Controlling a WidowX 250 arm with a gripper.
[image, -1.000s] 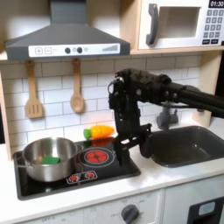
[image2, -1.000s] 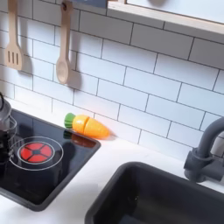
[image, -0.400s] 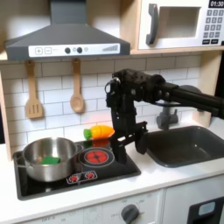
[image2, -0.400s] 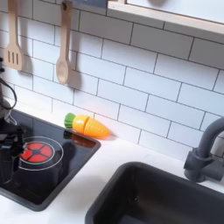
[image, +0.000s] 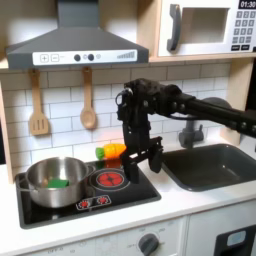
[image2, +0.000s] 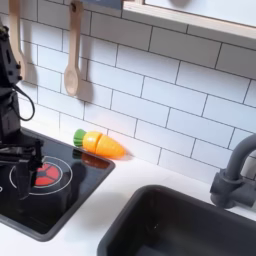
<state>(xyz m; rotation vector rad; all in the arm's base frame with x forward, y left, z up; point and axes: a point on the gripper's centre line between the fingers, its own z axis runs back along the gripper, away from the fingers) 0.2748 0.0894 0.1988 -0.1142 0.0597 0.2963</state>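
Note:
My gripper (image: 138, 168) hangs from the black arm over the right edge of the toy stove, fingers pointing down and open with nothing between them. An orange carrot with a green top (image: 112, 151) lies on the counter just behind the stove, close behind and to the left of the gripper in the first exterior view. In the second exterior view the gripper (image2: 22, 165) stands at the left edge by the red burner (image2: 45, 177), and the carrot (image2: 100, 144) lies to its right against the tiled wall.
A steel pot (image: 55, 181) holding a green item (image: 60, 183) sits on the left burner. A dark sink (image: 215, 165) with a faucet (image: 192, 130) lies to the right. A wooden spatula (image: 38, 106) and spoon (image: 88, 100) hang on the wall under the hood (image: 75, 45).
The gripper has moved left in the first exterior view, but only a little, and is still at the stove's right edge. It has come into the second exterior view from the left.

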